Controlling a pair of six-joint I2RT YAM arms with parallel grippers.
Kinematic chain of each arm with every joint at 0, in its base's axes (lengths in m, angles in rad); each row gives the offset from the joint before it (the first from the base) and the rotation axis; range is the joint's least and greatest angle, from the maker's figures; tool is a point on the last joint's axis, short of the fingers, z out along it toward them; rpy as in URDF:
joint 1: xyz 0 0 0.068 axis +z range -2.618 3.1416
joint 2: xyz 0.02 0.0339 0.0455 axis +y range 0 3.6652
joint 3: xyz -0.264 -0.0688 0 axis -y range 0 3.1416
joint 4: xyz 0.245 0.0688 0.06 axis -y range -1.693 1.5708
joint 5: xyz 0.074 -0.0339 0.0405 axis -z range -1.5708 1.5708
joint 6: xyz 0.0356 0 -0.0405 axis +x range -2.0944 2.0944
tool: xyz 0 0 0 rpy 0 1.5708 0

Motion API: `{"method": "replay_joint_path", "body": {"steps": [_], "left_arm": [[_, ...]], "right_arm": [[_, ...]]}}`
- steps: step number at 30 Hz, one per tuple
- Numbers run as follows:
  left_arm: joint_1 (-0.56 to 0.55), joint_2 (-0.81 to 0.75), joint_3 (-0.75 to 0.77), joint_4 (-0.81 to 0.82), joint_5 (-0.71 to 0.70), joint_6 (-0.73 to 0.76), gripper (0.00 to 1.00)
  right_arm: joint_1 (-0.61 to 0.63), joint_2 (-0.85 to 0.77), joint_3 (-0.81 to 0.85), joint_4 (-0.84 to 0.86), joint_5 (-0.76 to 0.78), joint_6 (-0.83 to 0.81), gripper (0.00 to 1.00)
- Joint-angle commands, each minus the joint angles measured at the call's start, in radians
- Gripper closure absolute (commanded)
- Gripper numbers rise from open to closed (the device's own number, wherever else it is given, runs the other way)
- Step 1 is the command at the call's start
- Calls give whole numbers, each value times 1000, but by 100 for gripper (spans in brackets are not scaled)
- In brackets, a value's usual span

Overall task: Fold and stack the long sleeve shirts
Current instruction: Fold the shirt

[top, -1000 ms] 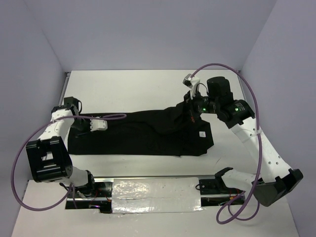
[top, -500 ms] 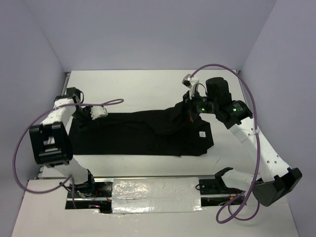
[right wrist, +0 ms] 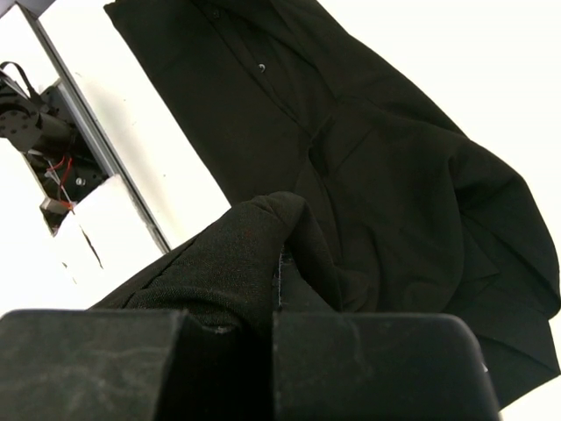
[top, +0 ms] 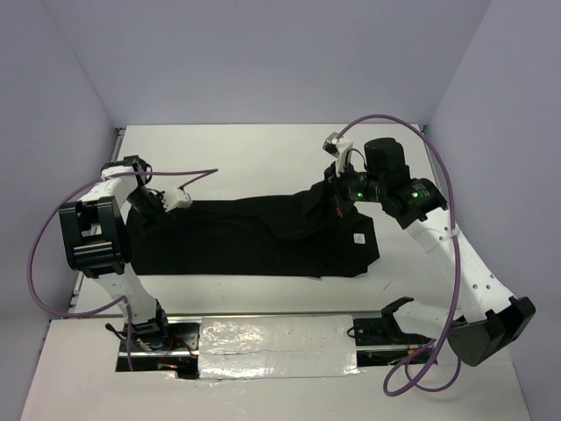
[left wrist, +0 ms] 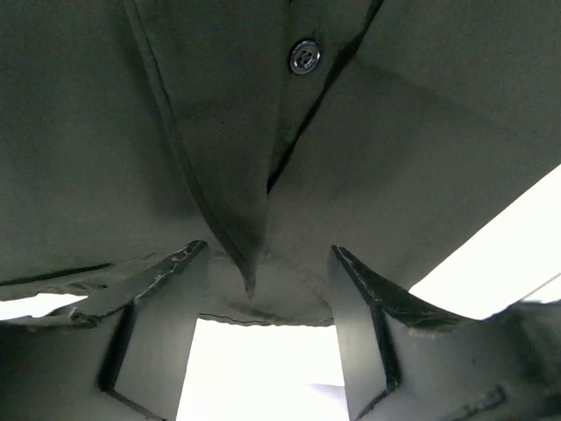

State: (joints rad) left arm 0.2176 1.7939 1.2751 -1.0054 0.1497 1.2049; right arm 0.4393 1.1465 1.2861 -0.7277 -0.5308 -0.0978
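Note:
The black long sleeve shirt (top: 245, 237) lies spread across the middle of the table, with its small white tag (top: 358, 239) near its right end. My right gripper (top: 337, 195) is shut on a bunch of the shirt's fabric (right wrist: 263, 237) and holds it raised above the rest of the shirt (right wrist: 394, 175). My left gripper (top: 166, 203) is at the shirt's far left edge. Its fingers (left wrist: 166, 289) stand apart, and the shirt's edge (left wrist: 175, 105) with a button (left wrist: 303, 56) lies at their tips, not pinched.
A metal rail with silver tape (top: 280, 346) runs along the near edge; it also shows in the right wrist view (right wrist: 96, 149). Grey walls close the table at the back and on both sides. Purple cables (top: 443, 167) loop off both arms.
My left arm has moved its gripper slightly down and sideways at the shirt's far left edge. My right gripper has stayed put, holding the fabric.

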Motion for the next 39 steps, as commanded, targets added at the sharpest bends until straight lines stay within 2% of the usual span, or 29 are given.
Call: {"method": "replay_joint_path", "body": {"steps": [1, 4, 5, 6, 7, 8, 13, 17, 21, 27, 29, 33, 35, 39], "left_arm": [[6, -11, -6, -42, 11, 28, 31], [5, -4, -26, -1, -25, 5, 49], [5, 1, -25, 8, -33, 2, 69], [6, 4, -20, 7, -32, -5, 85], [6, 5, -17, 13, -29, -8, 96], [8, 4, -16, 17, -27, -8, 100], [9, 8, 1, 47, -56, 2, 100], [12, 15, 107, 177, -56, -77, 100], [3, 51, 256, 283, -12, -191, 100], [-3, 117, 443, 335, 5, -249, 100], [-1, 116, 460, 372, -2, -263, 100], [-3, 93, 446, 450, 8, -268, 100], [-4, 82, 431, 430, 17, -246, 100], [2, 24, 324, 435, 10, -174, 100]], "right_arm": [[6, 18, 22, 21, 2, -10, 100], [4, 30, 38, 16, 3, -13, 100], [6, 30, 41, 16, 3, -13, 100], [7, 32, 45, 16, 6, -14, 100], [7, 32, 47, 14, 8, -16, 100], [4, 30, 47, 14, 14, -16, 100], [-8, 48, 62, 28, 64, -16, 100], [-92, 126, 143, 69, 130, -16, 100], [-195, 246, 335, 140, 97, -13, 100], [-223, 507, 737, 93, 84, -39, 100], [-232, 564, 820, 100, 80, -34, 100], [-238, 613, 883, 183, 124, -6, 100], [-237, 636, 924, 175, 66, 3, 100], [-206, 587, 843, 149, 9, -38, 100]]}}
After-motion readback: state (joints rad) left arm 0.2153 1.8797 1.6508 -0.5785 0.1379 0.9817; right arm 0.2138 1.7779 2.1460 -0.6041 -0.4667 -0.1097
